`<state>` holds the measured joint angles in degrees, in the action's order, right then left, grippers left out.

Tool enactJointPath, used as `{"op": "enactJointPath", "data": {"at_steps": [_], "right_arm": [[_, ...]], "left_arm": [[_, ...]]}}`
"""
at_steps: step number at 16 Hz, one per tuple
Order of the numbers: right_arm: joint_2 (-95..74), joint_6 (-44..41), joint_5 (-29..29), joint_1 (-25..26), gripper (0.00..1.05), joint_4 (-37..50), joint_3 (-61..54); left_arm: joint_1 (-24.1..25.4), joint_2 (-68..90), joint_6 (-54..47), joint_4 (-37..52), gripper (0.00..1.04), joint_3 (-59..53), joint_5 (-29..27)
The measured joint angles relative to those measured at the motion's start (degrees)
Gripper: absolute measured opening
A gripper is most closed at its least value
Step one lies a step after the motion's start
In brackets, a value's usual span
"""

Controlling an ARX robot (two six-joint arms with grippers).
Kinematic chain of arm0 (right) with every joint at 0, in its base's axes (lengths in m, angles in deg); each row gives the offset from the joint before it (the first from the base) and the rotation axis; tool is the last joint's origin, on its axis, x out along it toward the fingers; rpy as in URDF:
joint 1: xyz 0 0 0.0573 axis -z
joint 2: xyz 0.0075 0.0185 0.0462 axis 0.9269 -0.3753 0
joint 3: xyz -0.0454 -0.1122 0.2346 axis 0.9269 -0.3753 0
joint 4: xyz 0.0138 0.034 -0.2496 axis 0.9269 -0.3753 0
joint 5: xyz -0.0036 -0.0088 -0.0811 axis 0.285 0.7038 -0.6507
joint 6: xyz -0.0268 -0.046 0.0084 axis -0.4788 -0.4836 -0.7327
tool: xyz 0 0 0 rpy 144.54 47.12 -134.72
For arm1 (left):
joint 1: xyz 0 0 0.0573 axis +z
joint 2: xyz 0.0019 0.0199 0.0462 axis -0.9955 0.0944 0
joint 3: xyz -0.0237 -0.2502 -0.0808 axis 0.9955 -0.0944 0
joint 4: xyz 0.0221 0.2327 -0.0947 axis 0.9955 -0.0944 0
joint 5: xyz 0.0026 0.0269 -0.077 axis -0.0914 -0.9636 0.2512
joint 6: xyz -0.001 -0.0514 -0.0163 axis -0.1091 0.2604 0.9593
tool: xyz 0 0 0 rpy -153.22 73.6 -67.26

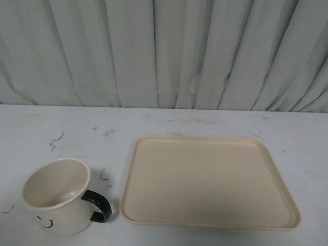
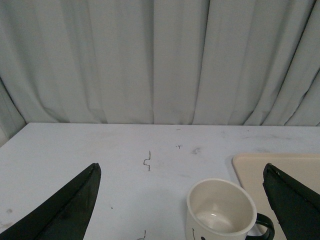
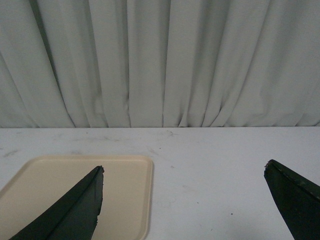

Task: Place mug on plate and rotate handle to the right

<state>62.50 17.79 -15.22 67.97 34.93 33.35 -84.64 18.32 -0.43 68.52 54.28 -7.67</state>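
The cream-white mug (image 1: 56,197) stands upright on the table at the front left, beside the plate and not on it. Its black handle (image 1: 98,205) points right, toward the plate; part of the smiley face shows on its near side. The beige plate (image 1: 207,182) lies flat at the centre right with nothing on it. Neither arm shows in the front view. My left gripper (image 2: 182,170) is open and empty, with the mug (image 2: 220,212) and its handle (image 2: 265,227) between and ahead of its fingers. My right gripper (image 3: 184,170) is open and empty above the table, the plate (image 3: 122,192) by its one finger.
The table (image 1: 46,128) is white with small dark scuff marks. A grey-white pleated curtain (image 1: 164,51) hangs along its far edge. Bare table lies between the mug and the plate's left rim, and to the right of the plate.
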Motion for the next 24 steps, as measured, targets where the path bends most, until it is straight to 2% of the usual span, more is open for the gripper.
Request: {"op": "enactJointPath", "data": {"at_steps": [24], "right_arm": [[0.0, 0.0, 0.0, 0.0, 0.98, 0.0, 0.0]], "left_arm": [[0.0, 0.0, 0.0, -0.02, 0.98, 0.0, 0.0]]}}
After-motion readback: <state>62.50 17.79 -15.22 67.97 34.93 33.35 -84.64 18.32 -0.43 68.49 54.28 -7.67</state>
